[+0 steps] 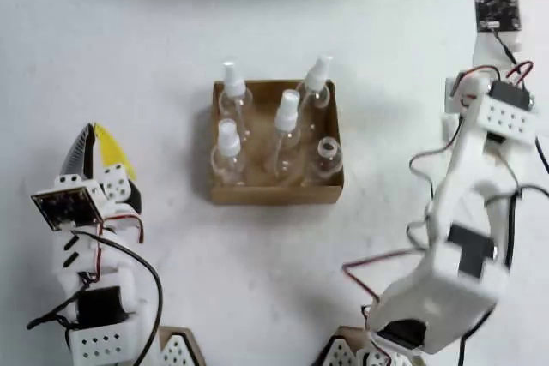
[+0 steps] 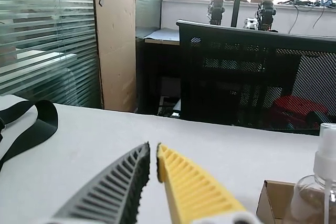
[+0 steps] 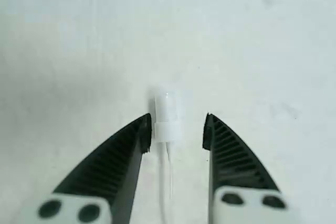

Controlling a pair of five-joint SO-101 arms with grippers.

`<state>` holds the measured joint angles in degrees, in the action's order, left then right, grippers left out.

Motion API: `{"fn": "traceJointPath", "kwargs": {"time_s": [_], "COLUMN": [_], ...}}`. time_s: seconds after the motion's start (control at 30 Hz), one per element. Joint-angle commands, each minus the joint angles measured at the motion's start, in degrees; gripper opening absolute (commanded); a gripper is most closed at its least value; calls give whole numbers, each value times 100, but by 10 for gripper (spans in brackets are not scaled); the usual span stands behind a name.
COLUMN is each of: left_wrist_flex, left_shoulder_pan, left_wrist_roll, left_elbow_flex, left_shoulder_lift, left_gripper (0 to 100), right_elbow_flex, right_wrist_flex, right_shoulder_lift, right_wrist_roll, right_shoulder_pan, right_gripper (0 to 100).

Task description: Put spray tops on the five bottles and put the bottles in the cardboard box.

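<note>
Right hand (image 3: 177, 124), jaws apart, straddles the loose spray top (image 3: 167, 114) on the desk (image 3: 79, 35), likely destined for the uncapped bottle (image 1: 327, 153).

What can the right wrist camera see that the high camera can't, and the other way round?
Right wrist view: the right gripper, open, with a loose spray top lying flat between its fingers, close to one of them. High view: the cardboard box holding the five bottles, four with tops on and one bottle bare at the neck. Both: the white table.
</note>
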<state>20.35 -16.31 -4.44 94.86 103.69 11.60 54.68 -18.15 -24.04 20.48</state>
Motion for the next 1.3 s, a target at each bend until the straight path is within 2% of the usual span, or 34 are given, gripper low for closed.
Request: {"fn": "traceJointPath", "kwargs": {"time_s": [0.0, 0.33, 0.53, 0.6, 0.7, 0.83, 0.9, 1.27], "left_wrist_flex": [-167, -167, -167, -167, -167, -167, -167, -176], "left_shoulder_pan": [48, 48, 48, 48, 48, 48, 48, 48], "left_wrist_roll": [-62, -62, -62, -62, -62, -62, -62, -62], "left_elbow_flex": [-97, -97, -97, -97, -97, -97, -97, -97], "left_shoulder_lift": [84, 84, 84, 84, 84, 84, 84, 84], "left_gripper": [32, 32, 32, 32, 32, 32, 32, 32], "right_elbow_flex": [1732, 6031, 7789, 7982, 8044, 8097, 8132, 8378], "right_wrist_flex": [505, 2246, 2598, 2598, 2598, 2607, 2765, 4374], "right_shoulder_lift": [-1226, -4330, -5596, -5868, -6114, -6193, -6149, -5147], "right_wrist_roll": [-114, -149, -158, -255, -800, -1090, -1099, -1116], "right_shoulder_pan": [-4, 31, 57, 40, -4, -4, -4, -312], "right_gripper": [141, 144, 144, 142, 128, 5, 35, 16]}}
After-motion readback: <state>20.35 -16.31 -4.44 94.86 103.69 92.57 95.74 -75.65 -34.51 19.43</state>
